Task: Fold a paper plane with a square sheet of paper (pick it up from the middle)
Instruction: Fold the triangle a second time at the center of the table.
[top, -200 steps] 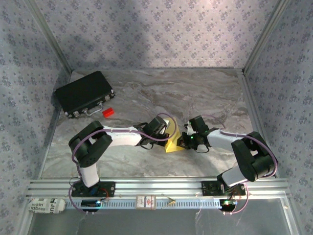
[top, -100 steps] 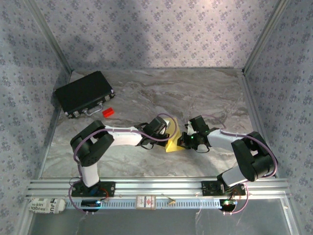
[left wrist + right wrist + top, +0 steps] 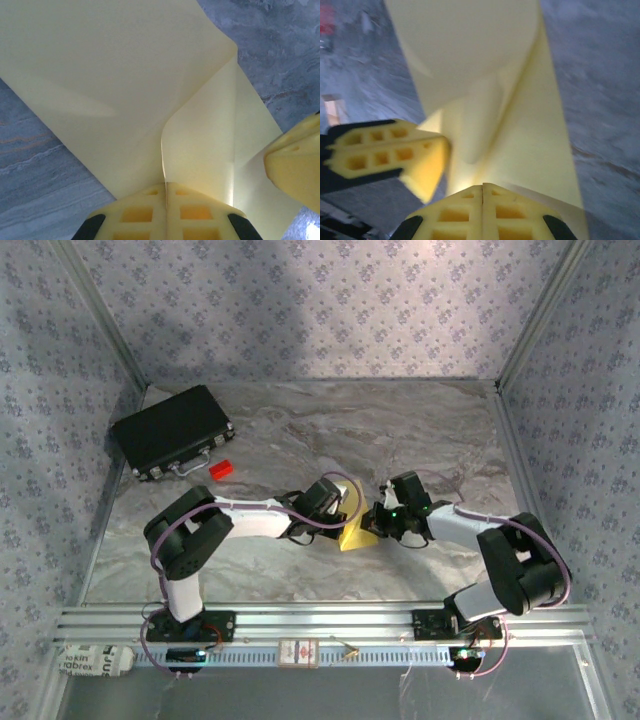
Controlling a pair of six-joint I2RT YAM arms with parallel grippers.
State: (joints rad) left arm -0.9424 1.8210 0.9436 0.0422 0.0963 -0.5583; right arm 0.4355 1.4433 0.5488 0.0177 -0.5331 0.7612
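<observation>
The square sheet of paper (image 3: 353,533) is yellow and stands bowed and partly folded on the marble table between my two grippers. My left gripper (image 3: 340,504) is shut on one edge of the sheet (image 3: 150,80), and the paper edge runs straight into the closed jaws (image 3: 165,184). My right gripper (image 3: 379,521) is shut over the opposite side of the sheet (image 3: 520,125) with no paper in it, its jaws pressed together (image 3: 482,188). The two grippers sit close, each one's fingers showing in the other's wrist view (image 3: 295,167) (image 3: 395,152). The paper plane is only partly folded.
A black case (image 3: 172,432) lies at the back left with a small red block (image 3: 221,469) beside it. Patterned walls close in the table (image 3: 420,430) on three sides. A metal rail (image 3: 320,625) runs along the near edge.
My right gripper has shifted a little up and left, closer to the left gripper, and covers more of the paper. The left arm has barely moved.
</observation>
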